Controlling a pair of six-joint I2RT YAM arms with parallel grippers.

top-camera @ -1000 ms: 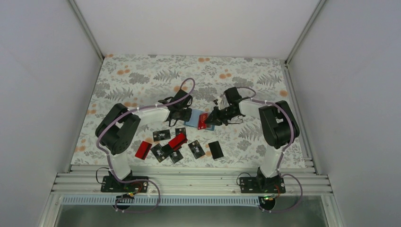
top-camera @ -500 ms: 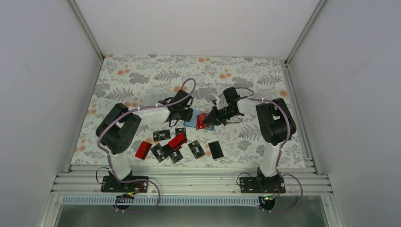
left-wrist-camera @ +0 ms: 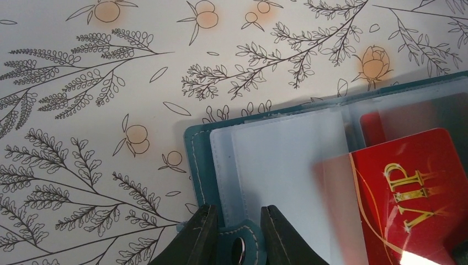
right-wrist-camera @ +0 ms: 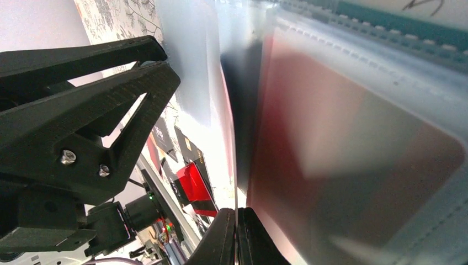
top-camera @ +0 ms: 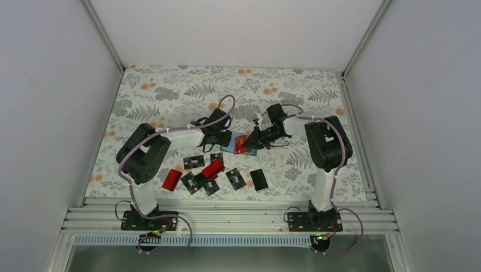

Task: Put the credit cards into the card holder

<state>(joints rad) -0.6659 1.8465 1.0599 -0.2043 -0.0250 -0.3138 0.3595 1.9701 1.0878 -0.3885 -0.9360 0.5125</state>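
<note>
The teal card holder (left-wrist-camera: 194, 160) lies open on the flowered cloth, clear sleeves up; it also shows in the top view (top-camera: 230, 145). My left gripper (left-wrist-camera: 238, 218) is at its near edge, a finger touching each side of the snap tab (left-wrist-camera: 243, 238). My right gripper (right-wrist-camera: 237, 221) is shut on a red credit card (left-wrist-camera: 425, 187) marked VIP, seen edge-on from its own wrist. The card's left end lies under a clear sleeve (left-wrist-camera: 287, 165). In the top view the right gripper (top-camera: 249, 141) reaches in from the right. Several more red and black credit cards (top-camera: 212, 169) lie nearer the bases.
Another red card (left-wrist-camera: 375, 124) sits in the holder's right-hand sleeve. Loose cards spread from a red one (top-camera: 171, 179) on the left to a black one (top-camera: 259, 179) on the right. The left gripper's black fingers (right-wrist-camera: 110, 83) fill the left of the right wrist view.
The left gripper's jaws have narrowed onto the holder's snap tab. The right gripper has moved slightly left with the red card, further over the holder.
</note>
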